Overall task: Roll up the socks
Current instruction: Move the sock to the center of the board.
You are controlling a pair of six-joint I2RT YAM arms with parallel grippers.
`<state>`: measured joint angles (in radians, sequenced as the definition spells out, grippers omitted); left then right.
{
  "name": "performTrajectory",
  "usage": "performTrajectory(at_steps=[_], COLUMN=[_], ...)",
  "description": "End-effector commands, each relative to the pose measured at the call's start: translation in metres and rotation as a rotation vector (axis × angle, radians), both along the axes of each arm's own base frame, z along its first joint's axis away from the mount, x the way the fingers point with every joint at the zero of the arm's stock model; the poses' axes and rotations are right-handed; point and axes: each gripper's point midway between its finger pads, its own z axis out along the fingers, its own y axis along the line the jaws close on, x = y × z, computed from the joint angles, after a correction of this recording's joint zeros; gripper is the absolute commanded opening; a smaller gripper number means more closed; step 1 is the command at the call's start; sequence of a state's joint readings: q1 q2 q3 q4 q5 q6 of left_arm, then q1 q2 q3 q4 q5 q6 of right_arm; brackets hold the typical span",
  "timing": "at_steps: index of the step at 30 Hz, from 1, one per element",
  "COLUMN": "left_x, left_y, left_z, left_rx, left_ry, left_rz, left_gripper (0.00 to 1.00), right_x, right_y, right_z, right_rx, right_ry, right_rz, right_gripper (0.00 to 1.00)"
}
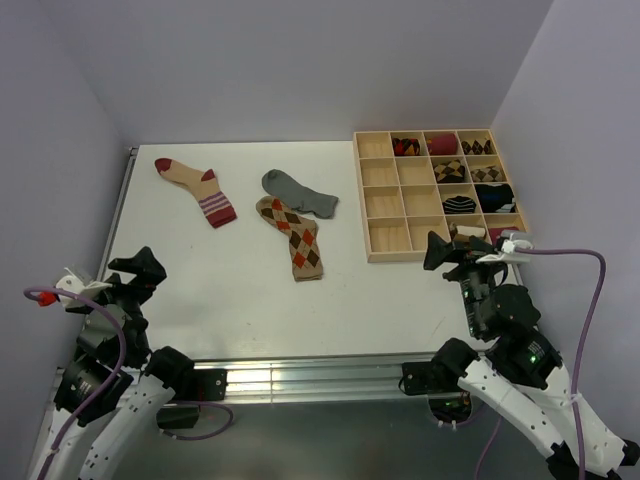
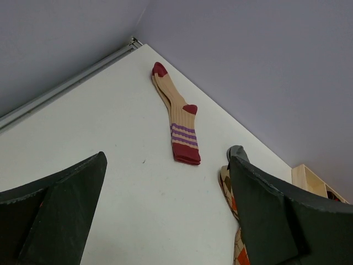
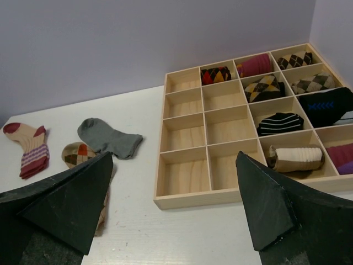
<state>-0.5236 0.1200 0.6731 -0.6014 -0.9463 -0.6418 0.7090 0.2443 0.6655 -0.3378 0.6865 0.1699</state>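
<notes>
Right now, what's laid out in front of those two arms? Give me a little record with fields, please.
Beige sock: flat, unrolled, far left
Grey sock: flat, unrolled, centre
Argyle sock: flat, unrolled, just nearer than the grey one
Tray: wooden, on the right, sixteen compartments
Bundles: rolled socks, mostly in the tray's right half
Left tool: open, holding nothing, near left corner
Right tool: open, holding nothing, by the tray's near edge

A white desk (image 1: 230,290) carries a wooden tray (image 1: 383,203) at two o'clock (sixteen compartments, four by four), with rolled sock bundles (image 1: 447,171) filling its three o'clock half.
</notes>
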Motion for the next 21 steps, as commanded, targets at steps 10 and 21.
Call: performTrajectory(at_steps=[10, 21], left_x=[0.029, 0.093], left_y=[-0.036, -0.15], left_z=[0.001, -0.04], left_rx=[0.101, 0.328], left_ry=[0.049, 0.375], left_rz=[-0.157, -0.661], left_gripper=[0.99, 0.98], right_x=[0.022, 0.046], right_y=[0.086, 0.129], right_z=[-0.002, -0.045], right_rx=[-0.014, 0.008], right_ry=[0.087, 0.289], right_rz=[0.318, 0.372], right_gripper=[1.0, 1.0])
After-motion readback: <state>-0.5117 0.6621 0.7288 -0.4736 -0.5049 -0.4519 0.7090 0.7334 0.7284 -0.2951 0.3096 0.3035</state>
